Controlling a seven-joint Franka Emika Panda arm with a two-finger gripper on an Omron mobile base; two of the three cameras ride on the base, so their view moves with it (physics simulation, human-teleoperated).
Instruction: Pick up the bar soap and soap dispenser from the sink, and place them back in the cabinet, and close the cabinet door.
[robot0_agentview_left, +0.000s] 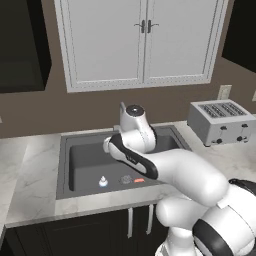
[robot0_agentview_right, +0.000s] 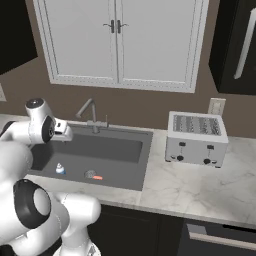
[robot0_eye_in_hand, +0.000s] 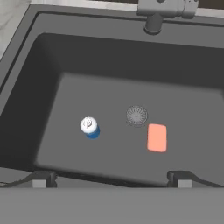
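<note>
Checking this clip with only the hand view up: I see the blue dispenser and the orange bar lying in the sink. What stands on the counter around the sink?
Observer: A silver toaster sits on the counter to the right of the sink.
Operator: Where is the dark cabinet they go back to?
Observer: A dark cabinet with a long silver bar handle hangs on the wall at upper right, above the toaster.
Operator: How low is the hand?
Observer: The hand, open, hangs over the sink's left end, well above the soap dispenser and the bar soap.
</note>
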